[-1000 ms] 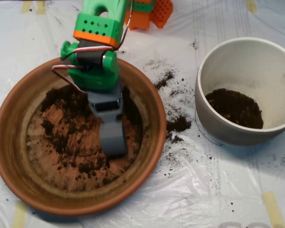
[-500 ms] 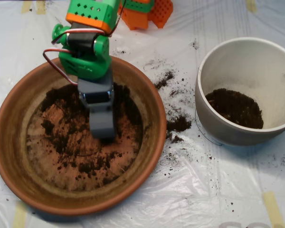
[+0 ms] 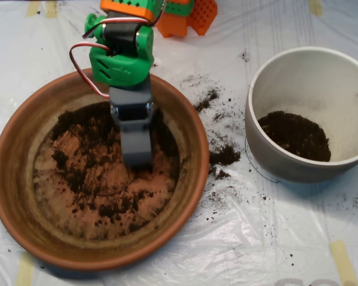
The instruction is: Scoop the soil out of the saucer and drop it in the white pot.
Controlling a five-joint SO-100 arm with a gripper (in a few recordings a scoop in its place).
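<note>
Overhead view, taken from left to right: the saucer (image 3: 12, 179) fills the left half, its rim reaching well out to the left of the scoop (image 3: 136, 152) and below it. Soil (image 3: 86, 173) lies thin and patchy over the saucer's floor, with bare orange showing through; the darker clumps sit to the left of the scoop and just below its tip, and a thicker dark band runs along the upper inner wall on both sides of the scoop's neck. The scoop itself hangs over the upper middle of the saucer, pointing down the picture, its grey tip low over or on the soil; whether it touches cannot be told from above. Its two shells are about half open and still closing, though from above they look like one grey block, and no soil can be seen in them. Above it, the green arm (image 3: 120, 56) with its red and white wires crosses the saucer's upper rim.

To the right of the scoop, past the saucer's rim, spilled crumbs (image 3: 225, 156) dot the clear plastic sheet (image 3: 256, 238), with one heavier clump lying between the saucer and the white pot (image 3: 298, 71). The pot stands well to the right of the scoop, apart from the saucer, and holds a dark mound of soil in its lower left part.
</note>
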